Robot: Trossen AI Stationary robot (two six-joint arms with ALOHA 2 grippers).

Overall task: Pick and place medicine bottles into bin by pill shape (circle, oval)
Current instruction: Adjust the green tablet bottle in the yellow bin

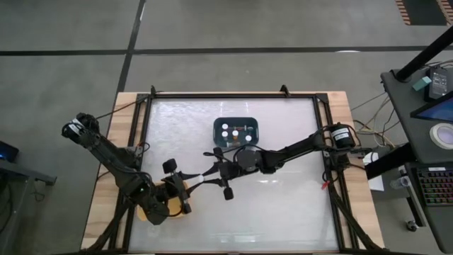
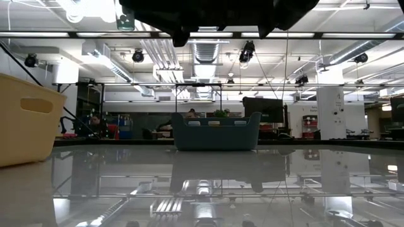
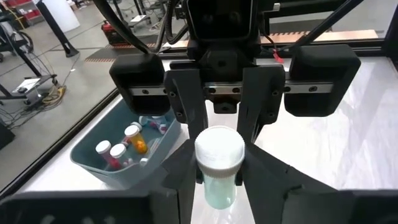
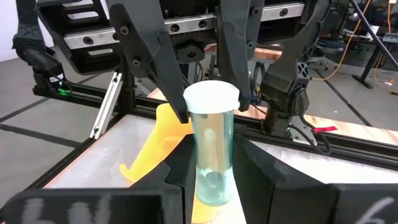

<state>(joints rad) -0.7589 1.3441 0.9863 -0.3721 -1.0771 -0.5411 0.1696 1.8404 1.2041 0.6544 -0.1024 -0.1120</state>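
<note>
A medicine bottle [image 4: 213, 149] with a white cap and a clear pale body, a few pills at its bottom, hangs above the table's middle between my two grippers. My right gripper [image 4: 214, 186] is shut on its body. My left gripper [image 3: 219, 186] faces it from the other side, closed on the cap end. In the high view the grippers meet nose to nose, left [image 1: 200, 178] and right [image 1: 216, 172]. A blue bin [image 1: 237, 131] behind them holds several white-capped bottles [image 3: 124, 146]. A yellow bin [image 1: 157, 207] lies under my left arm. My left gripper pinches the bottle's white cap [image 3: 219, 152] between its two fingers, one on each side. It comes roughly level from the table's near left. The bottle stands upright, cap up, clear of the table. My right gripper pinches the clear body [image 4: 214, 168] below the cap between its two fingers [image 4: 249, 180]. It comes level from the table's right. The bottle stands upright in the hold, lifted clear of the table.
The blue bin [image 2: 216, 131] stands at the table's far middle and the yellow bin [image 2: 25, 116] at its near left. A black frame [image 1: 233, 94] runs around the white tabletop. Bare table lies to the right and near side of the grippers.
</note>
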